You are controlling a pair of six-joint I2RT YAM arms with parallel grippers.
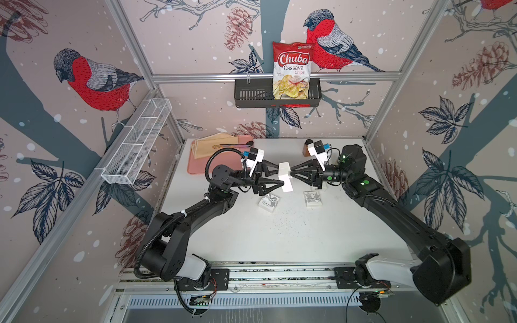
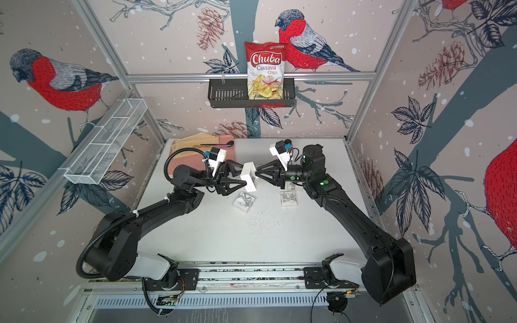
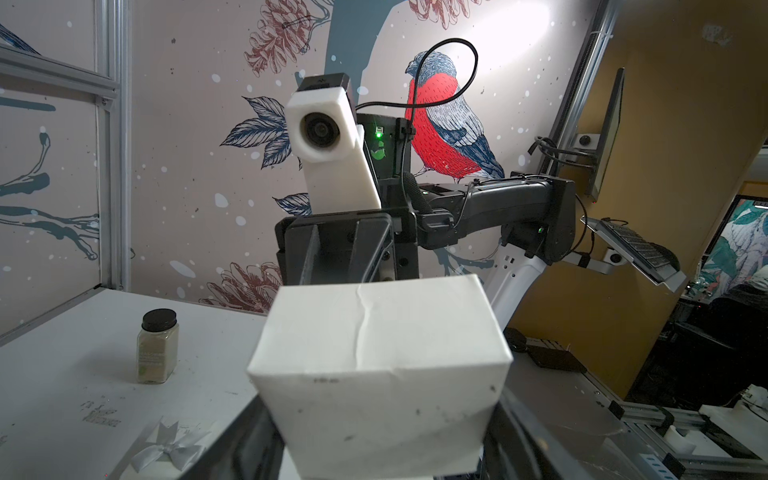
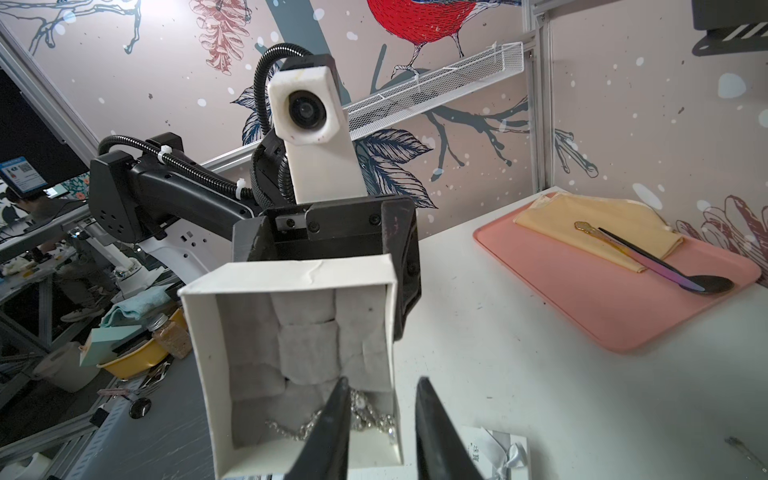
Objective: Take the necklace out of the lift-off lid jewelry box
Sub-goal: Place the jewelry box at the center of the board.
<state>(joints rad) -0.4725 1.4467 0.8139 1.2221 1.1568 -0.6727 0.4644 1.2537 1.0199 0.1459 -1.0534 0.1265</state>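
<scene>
Top views: left gripper (image 1: 281, 174) clamps jewelry box (image 1: 286, 177) from nine o'clock; right gripper (image 1: 291, 172) narrow, holding nothing. Necklace (image 4: 368, 415) judged limp, slippery: pinch chain.

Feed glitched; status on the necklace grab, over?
Left hand clamped on box, aloft. Right hand open at its mouth. Necklace inside, not gripped. Box wall between right fingers.

Wallpaper (image 1: 195, 42) all round me: red-breasted birds, pine cones, dark leaves, grey-blue branches on pale pink. Aluminium rail (image 1: 195, 77) across upper centre in both top views. White wire shelf (image 1: 137, 142) on wall at left; black basket (image 1: 251, 95) at upper centre, chips bag (image 1: 292, 70) standing in it. My bench (image 1: 279, 237) white, speckled. Left wrist view: bright light patch (image 3: 519, 50) upper right, ochre wall (image 3: 665, 145) and monitor (image 3: 609, 133) beyond.
</scene>
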